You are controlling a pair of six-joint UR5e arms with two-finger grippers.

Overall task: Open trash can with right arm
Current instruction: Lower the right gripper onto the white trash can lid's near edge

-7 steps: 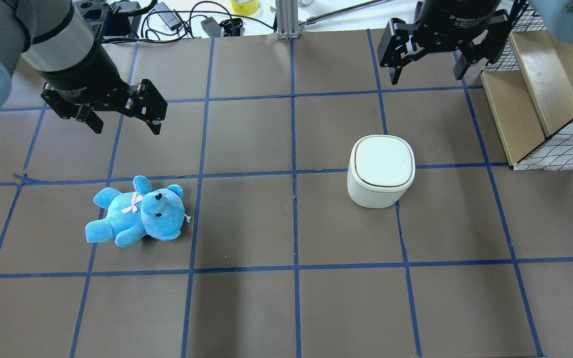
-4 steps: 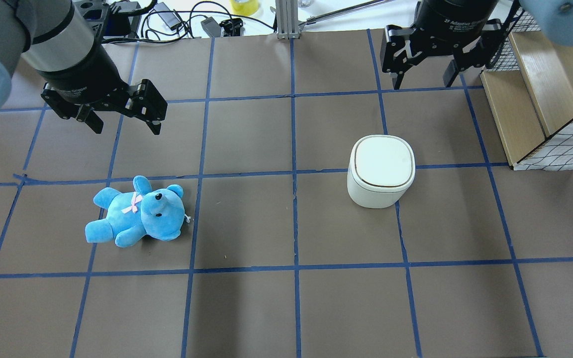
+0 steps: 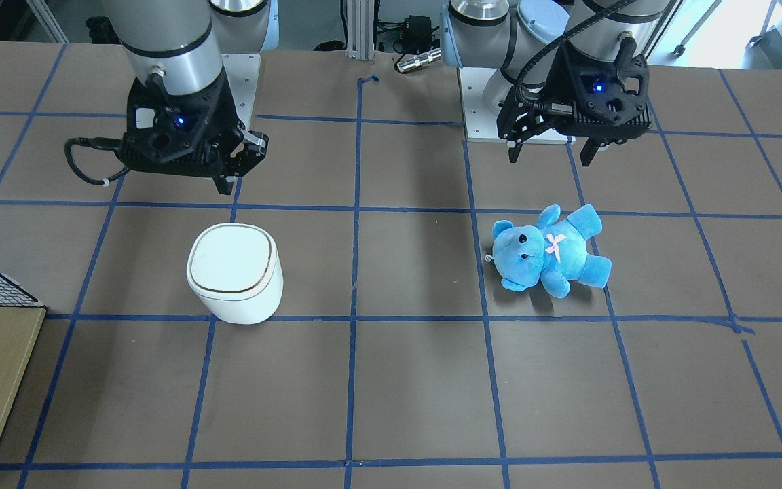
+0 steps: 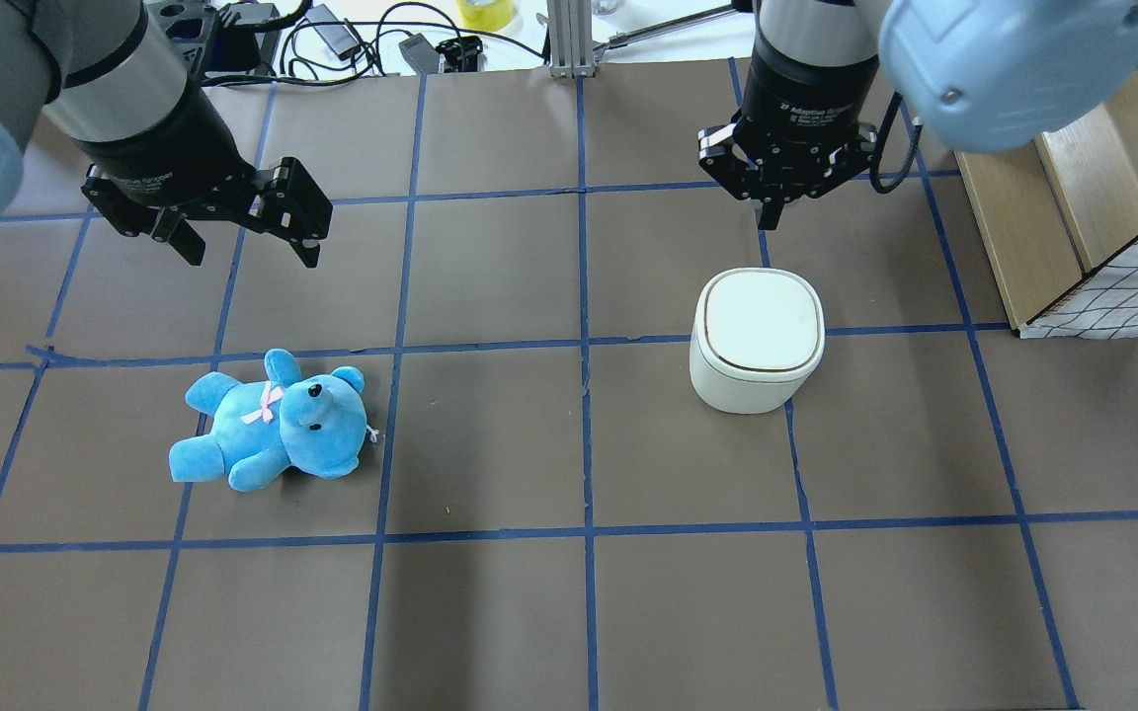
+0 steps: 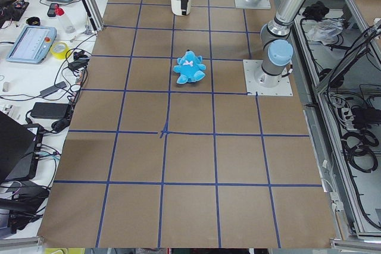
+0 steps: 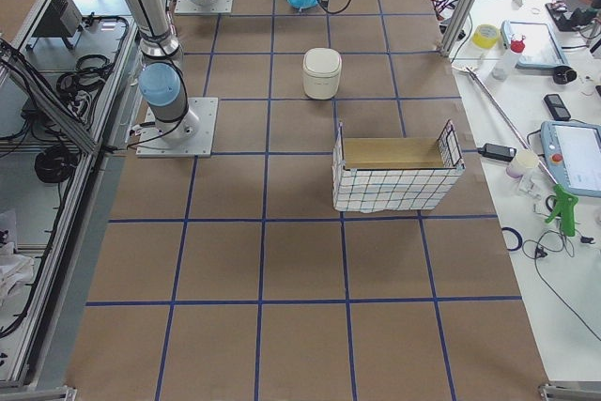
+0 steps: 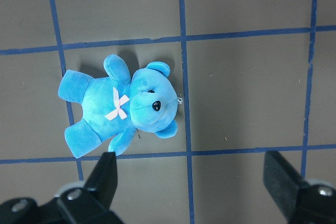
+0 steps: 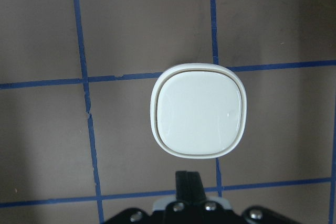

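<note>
The white trash can [image 4: 757, 341] stands on the brown table with its flat lid closed; it also shows in the front view [image 3: 235, 278] and in the right wrist view [image 8: 199, 111]. My right gripper [image 4: 774, 212] is shut and empty, with its fingers pressed together [image 8: 188, 182]. It hangs beside the can, apart from it and not touching the lid. In the front view my right gripper [image 3: 227, 185] is at the left. My left gripper [image 4: 248, 259] is open and empty, above the table away from the can.
A blue teddy bear [image 4: 273, 420] lies under my left gripper [image 7: 194, 182] and shows in that wrist view [image 7: 121, 106]. A wire-sided crate with wooden boards [image 4: 1073, 197] stands at the right edge. Cables and tools lie beyond the table's far edge.
My right gripper has moved left and nearer to the trash can, and its fingers have gone from open to shut. The left arm, the can and the bear have not moved.
</note>
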